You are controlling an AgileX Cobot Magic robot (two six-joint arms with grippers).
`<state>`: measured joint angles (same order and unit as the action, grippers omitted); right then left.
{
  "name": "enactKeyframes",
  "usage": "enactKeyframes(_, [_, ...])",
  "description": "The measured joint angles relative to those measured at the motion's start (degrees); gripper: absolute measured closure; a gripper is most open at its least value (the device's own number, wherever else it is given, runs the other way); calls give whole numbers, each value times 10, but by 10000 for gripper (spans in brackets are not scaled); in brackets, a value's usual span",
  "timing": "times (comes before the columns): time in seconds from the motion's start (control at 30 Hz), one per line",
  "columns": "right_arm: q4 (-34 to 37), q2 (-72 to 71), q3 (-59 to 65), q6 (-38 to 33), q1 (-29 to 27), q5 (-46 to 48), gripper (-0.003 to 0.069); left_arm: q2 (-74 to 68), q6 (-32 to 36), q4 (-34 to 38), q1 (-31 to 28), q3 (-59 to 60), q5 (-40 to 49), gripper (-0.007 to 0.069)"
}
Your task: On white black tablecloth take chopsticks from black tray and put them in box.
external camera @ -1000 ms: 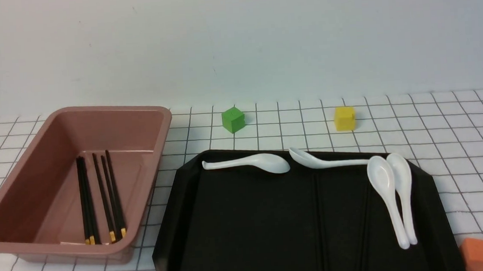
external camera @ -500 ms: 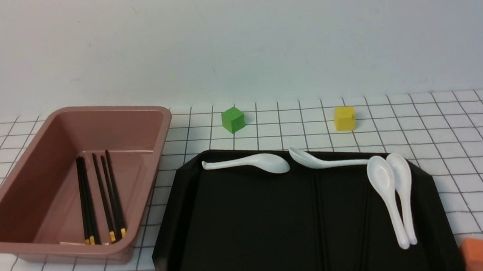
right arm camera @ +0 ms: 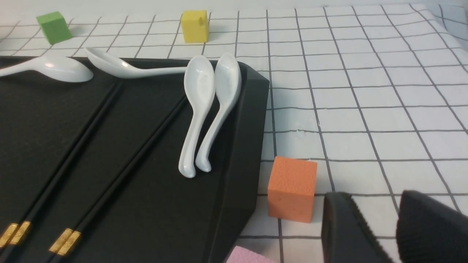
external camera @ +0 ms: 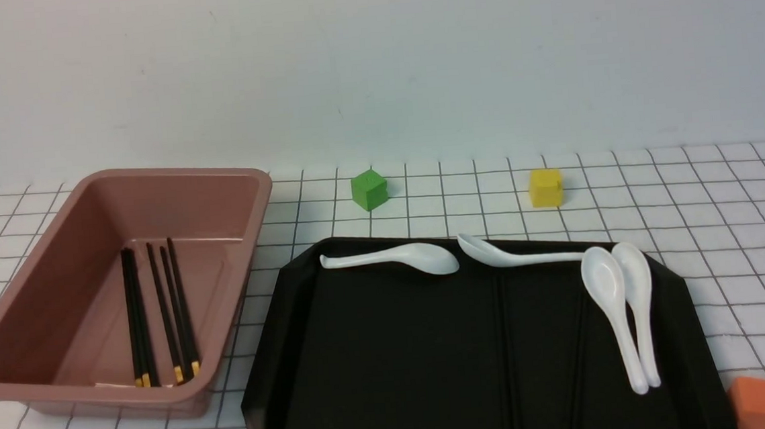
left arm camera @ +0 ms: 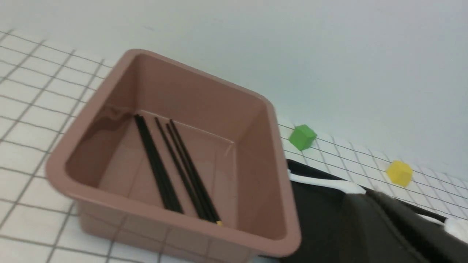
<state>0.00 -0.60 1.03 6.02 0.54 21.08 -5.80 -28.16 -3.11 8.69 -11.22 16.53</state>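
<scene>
The pink-brown box [external camera: 177, 169] stands on the left of the gridded tablecloth [external camera: 726, 217], with three pairs of black chopsticks [external camera: 160, 311] lying on its floor. Two more pairs of chopsticks [right arm camera: 69, 157] lie on the black tray [external camera: 393, 362], gold ends towards me. My left gripper [left arm camera: 369, 195] is shut and empty beside the box [left arm camera: 197, 71], out of the front view. My right gripper [right arm camera: 374, 199] is open and empty over the cloth, right of the tray [right arm camera: 44, 109].
Several white spoons [external camera: 399, 259] lie along the tray's far and right parts. A green cube [external camera: 369, 190] and a yellow cube [external camera: 546, 187] sit behind the tray. An orange cube [right arm camera: 291, 188] sits between the tray's right edge and my right gripper.
The dark corner of my left gripper at the front view's left edge has sunk and slipped out of sight. Everything else is still.
</scene>
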Motion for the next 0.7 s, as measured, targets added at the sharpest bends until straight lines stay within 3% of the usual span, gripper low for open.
enactKeyframes(0.2, [0, 0, 0, 0, 0, 0, 419, 63, 0, -2, -50, 72, 27, 635])
enactKeyframes(0.7, [0, 0, 0, 0, 0, 0, 419, 65, 0, 1, -50, 129, 51, 622])
